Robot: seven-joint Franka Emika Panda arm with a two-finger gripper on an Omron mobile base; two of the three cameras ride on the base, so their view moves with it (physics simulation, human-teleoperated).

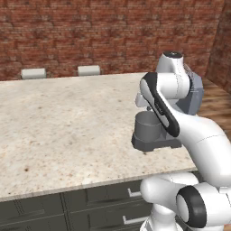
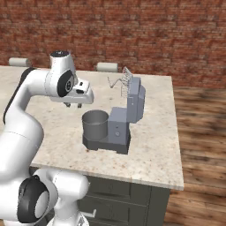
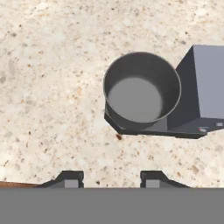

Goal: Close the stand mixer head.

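The small grey stand mixer stands near the counter's right front corner. Its blue-grey head is tilted back and up, almost upright, with the thin wire whisk sticking out toward the left. In the left base view the head peeks out behind my arm. Below it are the grey bowl and the boxy column. My gripper hovers above and just left of the bowl, pointing down, open and holding nothing. It is well apart from the head.
The speckled stone counter ends close to the right of the mixer, with wooden floor beyond. Two pale chair backs rise at the far edge before a brick wall. Dark drawers sit below the front edge.
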